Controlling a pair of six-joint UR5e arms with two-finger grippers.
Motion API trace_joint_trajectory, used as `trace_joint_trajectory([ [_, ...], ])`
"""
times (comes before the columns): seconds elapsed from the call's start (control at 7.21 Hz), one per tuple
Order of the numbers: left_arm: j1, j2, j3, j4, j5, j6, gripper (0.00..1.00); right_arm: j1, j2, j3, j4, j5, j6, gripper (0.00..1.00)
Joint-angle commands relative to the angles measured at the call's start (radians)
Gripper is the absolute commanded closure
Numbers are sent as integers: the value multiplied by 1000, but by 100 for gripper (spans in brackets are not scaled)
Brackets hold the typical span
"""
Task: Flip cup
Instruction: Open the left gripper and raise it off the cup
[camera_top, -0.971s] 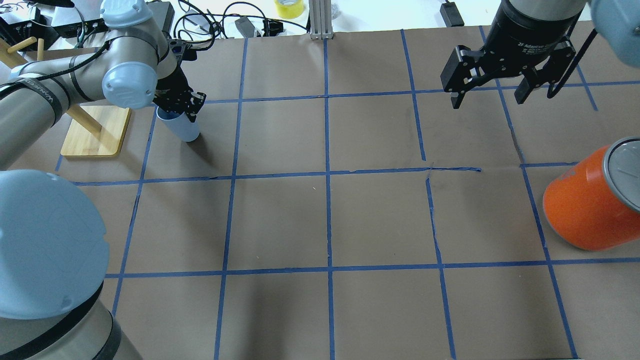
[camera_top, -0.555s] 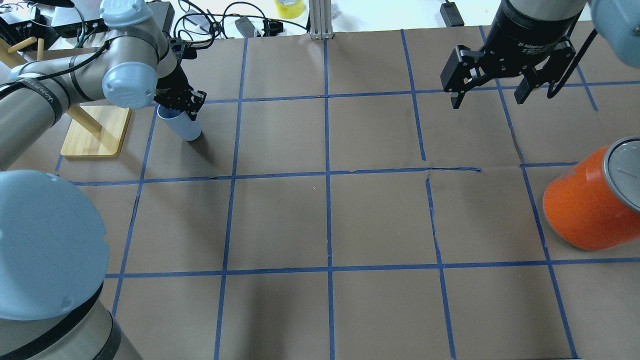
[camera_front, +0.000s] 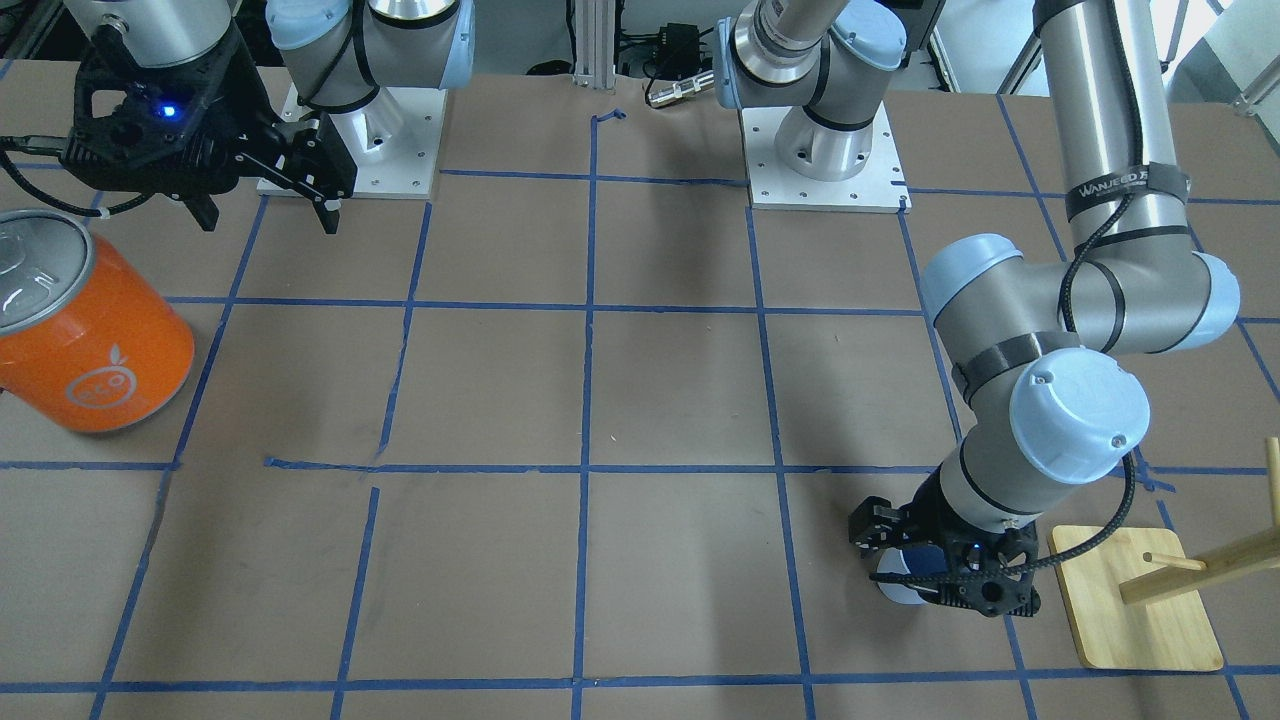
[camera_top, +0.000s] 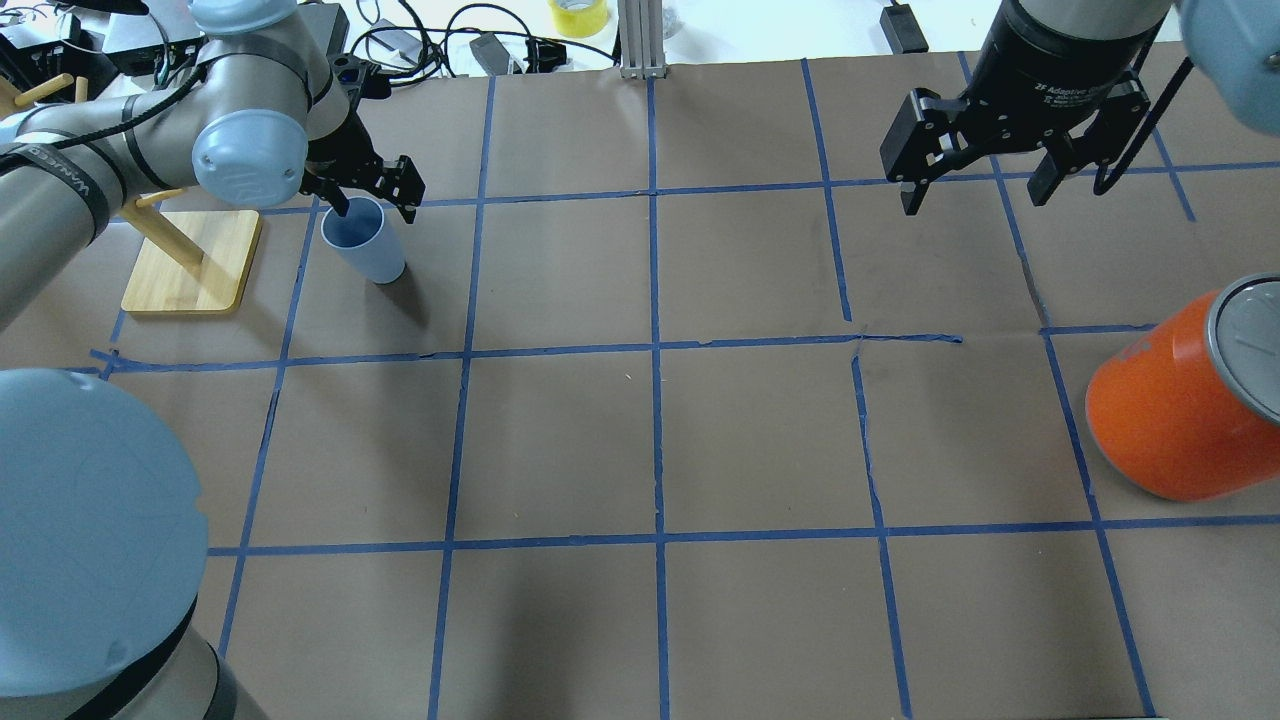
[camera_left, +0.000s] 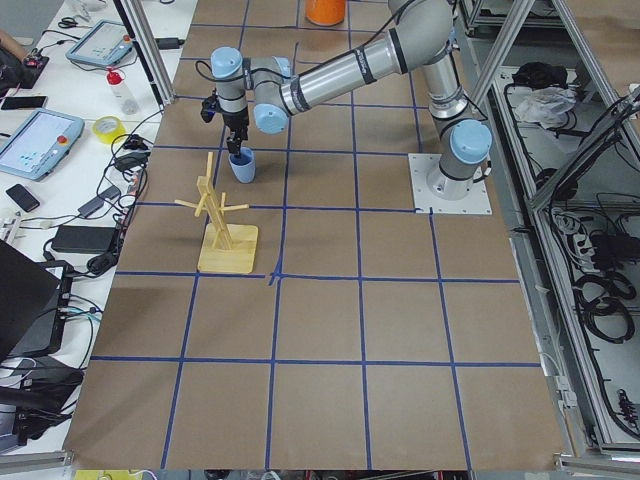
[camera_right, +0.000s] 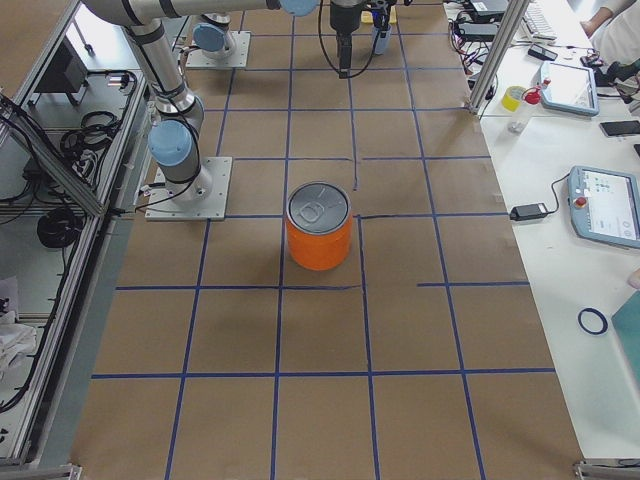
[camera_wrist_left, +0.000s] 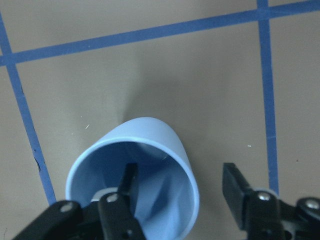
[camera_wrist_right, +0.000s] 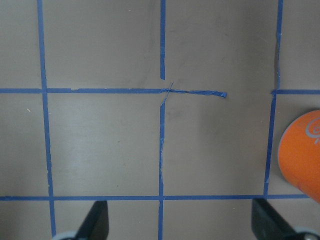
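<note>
- Wooden rack (camera_top: 190, 262) stands just beside the cup (camera_top: 378, 260); the orange can (camera_top: 1165, 425) sits well apart.
- Cup upright on the tabletop (camera_top: 650, 440), mouth up.
- Left claw (camera_top: 378, 210) spread, one finger inside the rim; right claw (camera_top: 975, 200) hangs wide.

Cup (camera_top: 365, 240) stands mouth up on table (camera_top: 750, 430), far-left part, just right of stand (camera_top: 190, 260) base. Left gripper (camera_top: 377, 208) over cup: one finger inside mouth, other outside wall, wide gap between. Can (camera_top: 1170, 420) at right edge, well apart from cup. Right gripper (camera_top: 975, 200) hangs above table beyond can, fingers spread.
</note>
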Motion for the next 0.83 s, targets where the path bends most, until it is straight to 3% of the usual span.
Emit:
trace_joint_trajectory([
  [0.0, -78, 104, 32, -177, 10, -22, 0, 0, 0, 0, -5, 2, 0, 0],
  [0.28, -141, 223, 18, -271, 1, -34, 0, 0, 0, 2, -5, 2, 0, 0],
  [0.69, -166, 404, -92, -278, 1, -34, 0, 0, 0, 2, -5, 0, 0, 0],
])
